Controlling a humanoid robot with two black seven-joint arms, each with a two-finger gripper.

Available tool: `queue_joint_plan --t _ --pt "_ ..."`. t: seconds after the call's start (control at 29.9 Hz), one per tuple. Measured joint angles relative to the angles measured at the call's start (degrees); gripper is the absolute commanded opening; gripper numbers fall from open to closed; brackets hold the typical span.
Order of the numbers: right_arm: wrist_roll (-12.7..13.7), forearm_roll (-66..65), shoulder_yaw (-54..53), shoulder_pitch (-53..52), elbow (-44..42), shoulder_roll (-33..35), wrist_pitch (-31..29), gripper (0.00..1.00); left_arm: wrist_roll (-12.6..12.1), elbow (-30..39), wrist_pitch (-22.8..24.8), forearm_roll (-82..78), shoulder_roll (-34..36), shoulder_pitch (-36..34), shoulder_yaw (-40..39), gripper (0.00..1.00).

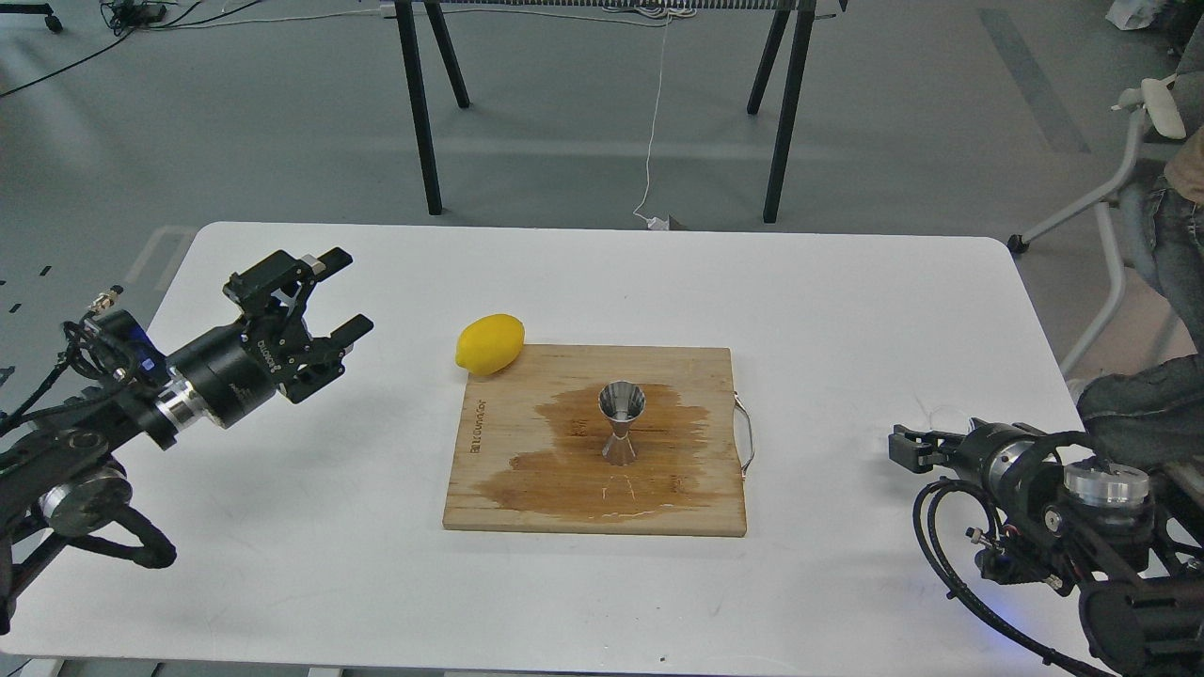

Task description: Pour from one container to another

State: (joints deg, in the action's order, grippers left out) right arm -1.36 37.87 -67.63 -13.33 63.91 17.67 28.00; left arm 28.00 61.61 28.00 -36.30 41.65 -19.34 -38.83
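Right arm: black, jointed, wrapped in looped black cables, with a round machined-metal cap on one joint; it enters from the lower right and lies low over the bench edge.
Right gripper [901, 446]: small, dark and seen nearly end-on, pointing left toward the board; I cannot tell whether its fingers are spread or pressed together, and nothing shows between them.
Bench [847, 310]: smooth matte white top with rounded corners.
Cutting board [527, 489]: pale rectangular wood with visible grain, a burnt-in brand mark along its left edge and a thin wire handle on its right edge; it lies flat, left of the right gripper and right of the left one.
Wet patch [564, 470]: a broad, irregular, darker brown stain soaked into the board's middle, glossy at its near edge.
Jigger [621, 423]: shiny steel, hourglass-shaped, two cones meeting at a narrow waist; it stands upright on the wet patch, open mouth up, well apart from both sets of fingers, roughly between them.
Left arm: black cylinder segments with a silver ring band and a blue-lit spot, entering from the left edge.
Left gripper [329, 306]: angular black frame; its two fingers are spread wide with nothing between them, held above the bench and pointing right, toward the lemon.
Lemon [490, 343]: bright yellow, smooth oval, lying on the bench at the board's far left corner, touching or just overlapping it, near the left fingers.
Glass cup: not visible anywhere.
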Motion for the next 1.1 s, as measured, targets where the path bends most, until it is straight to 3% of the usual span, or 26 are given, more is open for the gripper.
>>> queue_joint_plan --t 0.3,0.5,0.57,0.67,0.87,0.94,1.1 --pt "0.15 -0.08 -1.18 0.05 6.45 1.49 0.00 0.99 0.00 0.00 0.00 0.00 0.01 0.00 -0.02 0.94" --pt "1.14 -1.76 -2.30 -0.02 15.98 7.54 -1.26 0.99 0.00 0.00 0.00 0.09 0.24 -0.01 -0.23 0.94" --pt "2.56 -6.13 -2.24 -1.16 18.71 10.70 -7.45 0.99 0.00 0.00 0.00 0.22 0.35 -0.29 -0.43 0.94" --pt "4.21 -14.07 -0.29 -4.81 18.65 15.25 -22.49 0.99 0.00 0.00 0.00 0.95 0.61 -0.74 -1.89 0.94" --pt "4.45 -17.42 5.73 -12.51 9.13 20.40 -49.59 0.99 0.00 0.00 0.00 6.69 1.36 -1.61 -6.17 0.94" --pt "4.45 -17.44 6.73 -13.45 5.30 20.49 -54.18 0.99 0.00 0.00 -0.02 9.53 2.54 -2.24 -7.16 0.94" --pt "4.42 -17.44 7.11 -13.82 2.59 20.41 -55.94 0.99 0.00 0.00 -0.01 11.89 3.97 -2.76 -7.80 0.94"
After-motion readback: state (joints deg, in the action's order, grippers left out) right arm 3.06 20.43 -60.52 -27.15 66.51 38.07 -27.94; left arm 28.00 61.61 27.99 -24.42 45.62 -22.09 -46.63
